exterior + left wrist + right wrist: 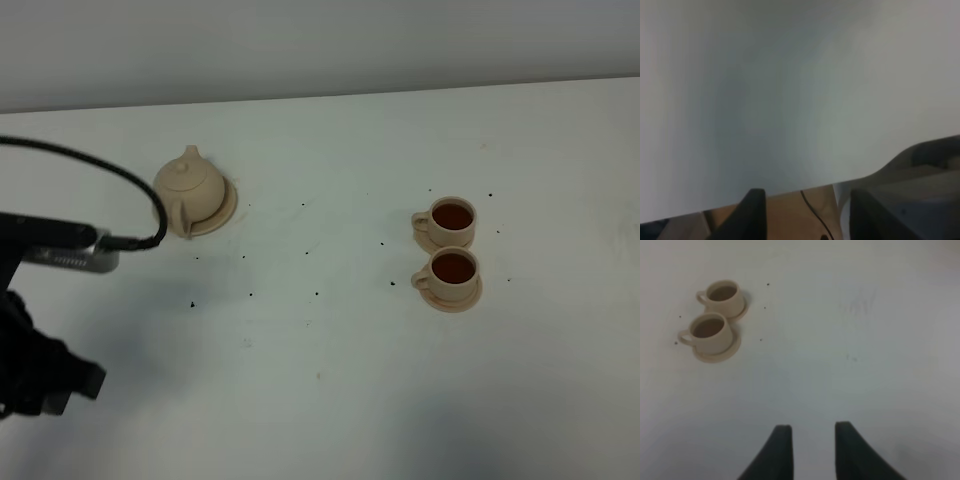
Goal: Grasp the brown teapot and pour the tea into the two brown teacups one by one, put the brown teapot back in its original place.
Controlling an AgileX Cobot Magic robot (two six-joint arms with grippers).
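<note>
Left arm (40, 300): at the left edge of the exterior high view, well apart from the teapot.
Left gripper (805, 215): fingers spread, holding nothing.
Brown teapot (187, 186): upright on its wide saucer (226, 212), left of centre on the white surface (330, 380).
Handling: likely stiff, smooth, breakable ceramic, heavier with tea; the loop handle looks the best hold.
Two brown teacups (453, 217) (453, 270): right of centre, each on a small saucer, both holding dark tea.
Right gripper (812, 447): fingers apart and empty, well away from the cups.
</note>
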